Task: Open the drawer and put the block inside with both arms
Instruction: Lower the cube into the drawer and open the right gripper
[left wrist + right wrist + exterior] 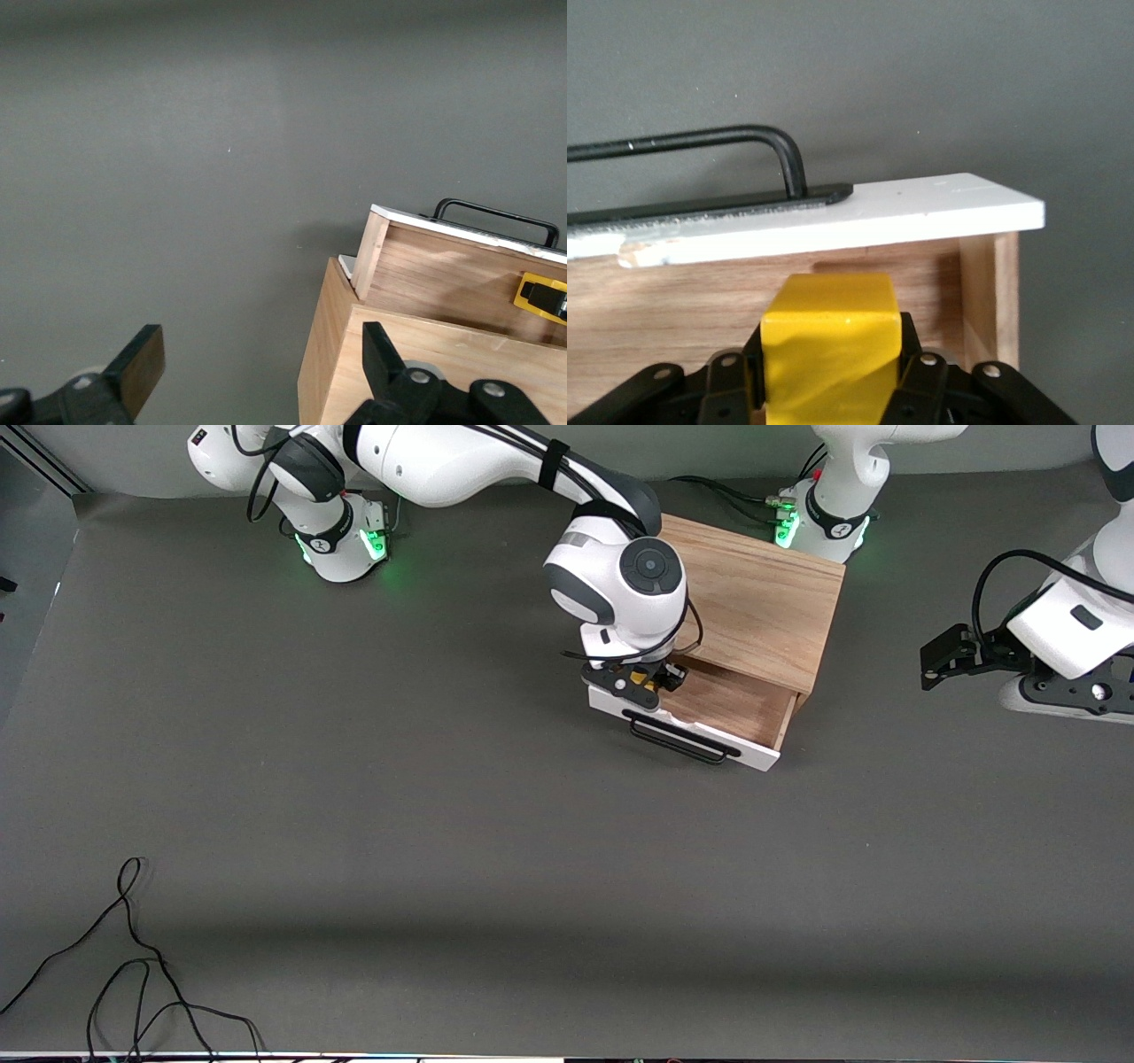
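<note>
The drawer [740, 710] stands pulled out of the oak-grain box [762, 593], its white front panel [687, 731] and black bar handle [678, 737] toward the front camera. My right gripper [645, 682] hangs over the drawer's end nearest the right arm, shut on the yellow block [640, 679]. In the right wrist view the block [831, 341] sits between the fingers, just above the wood interior [673, 301] and inside the white panel [833, 217]. My left gripper [941, 660] waits open over bare table off the box's end, fingers [142, 363] wide apart; that view shows the box [337, 372] and block [536, 297].
A loose black cable [133, 957] lies on the grey table near the front camera at the right arm's end. Both arm bases [341, 536] [824, 522] stand along the back edge, the left one close to the box.
</note>
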